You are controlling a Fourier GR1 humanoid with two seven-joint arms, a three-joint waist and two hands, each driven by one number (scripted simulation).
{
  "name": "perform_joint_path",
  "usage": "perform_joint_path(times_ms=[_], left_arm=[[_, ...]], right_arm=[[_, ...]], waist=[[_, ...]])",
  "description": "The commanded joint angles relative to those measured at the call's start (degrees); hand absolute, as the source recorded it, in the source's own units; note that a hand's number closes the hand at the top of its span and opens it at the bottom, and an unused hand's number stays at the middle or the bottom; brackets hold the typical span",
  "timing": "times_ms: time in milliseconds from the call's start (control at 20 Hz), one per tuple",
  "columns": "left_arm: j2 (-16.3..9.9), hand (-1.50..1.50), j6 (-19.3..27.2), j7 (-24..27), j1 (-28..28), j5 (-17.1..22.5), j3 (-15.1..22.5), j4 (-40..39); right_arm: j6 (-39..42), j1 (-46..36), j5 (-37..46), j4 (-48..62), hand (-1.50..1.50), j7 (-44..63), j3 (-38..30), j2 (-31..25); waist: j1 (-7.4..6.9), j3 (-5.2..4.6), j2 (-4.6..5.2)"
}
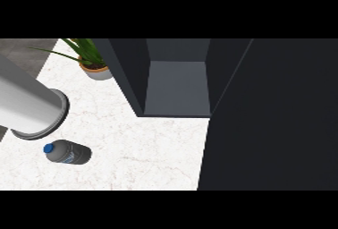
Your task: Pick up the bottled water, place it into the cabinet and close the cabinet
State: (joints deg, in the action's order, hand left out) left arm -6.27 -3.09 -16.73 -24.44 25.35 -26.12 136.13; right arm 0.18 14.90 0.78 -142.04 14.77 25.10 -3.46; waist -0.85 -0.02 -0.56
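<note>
The bottled water (66, 152), a small dark grey bottle with a blue cap, sits on the white marbled counter top (138, 152) near the view's lower left. Seen from steeply above, its cap points toward the left. Nothing touches it; bare counter lies all around it.

Just above the bottle, and apart from it, a thick light-grey cylindrical object stands on the counter at the left edge. It ends in a darker grey ring at about the middle of the view's left side. Neither hand appears anywhere in the view, so whether any fingers are spread or curled cannot be told.

Further right stands the dark grey cabinet (177, 87), open, with its lighter grey inner floor and walls visible and no object seen inside. Its wide dark door panel (271, 116) fills the right side of the view, running from top to bottom.

Behind, at the counter's upper left and beside the cabinet's left wall, a green-leaved plant in a grey pot with an orange rim (97, 69) stands well apart from the bottle.
</note>
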Motion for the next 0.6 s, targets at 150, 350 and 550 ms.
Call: perform_joint_path(times_ms=[150,350,550], left_arm=[[-0.32,-1.50,-0.09,-5.07,-1.62,10.00,-4.22,10.96],[-0.09,-1.50,-0.53,-4.98,-0.11,8.28,-4.78,8.48],[-1.40,-1.50,-2.69,-5.62,-0.17,11.51,-7.56,7.58]], right_arm=[[-2.57,2.29,5.70,-7.42,-1.50,3.34,4.81,-0.95],[-2.92,2.74,7.08,-4.00,-1.50,0.57,6.20,-2.08],[-4.96,-0.65,7.07,-2.34,-1.50,1.73,5.43,-1.11]], waist=[[0.15,-0.01,-0.21],[0.64,0.02,0.05],[0.15,0.00,0.11]])
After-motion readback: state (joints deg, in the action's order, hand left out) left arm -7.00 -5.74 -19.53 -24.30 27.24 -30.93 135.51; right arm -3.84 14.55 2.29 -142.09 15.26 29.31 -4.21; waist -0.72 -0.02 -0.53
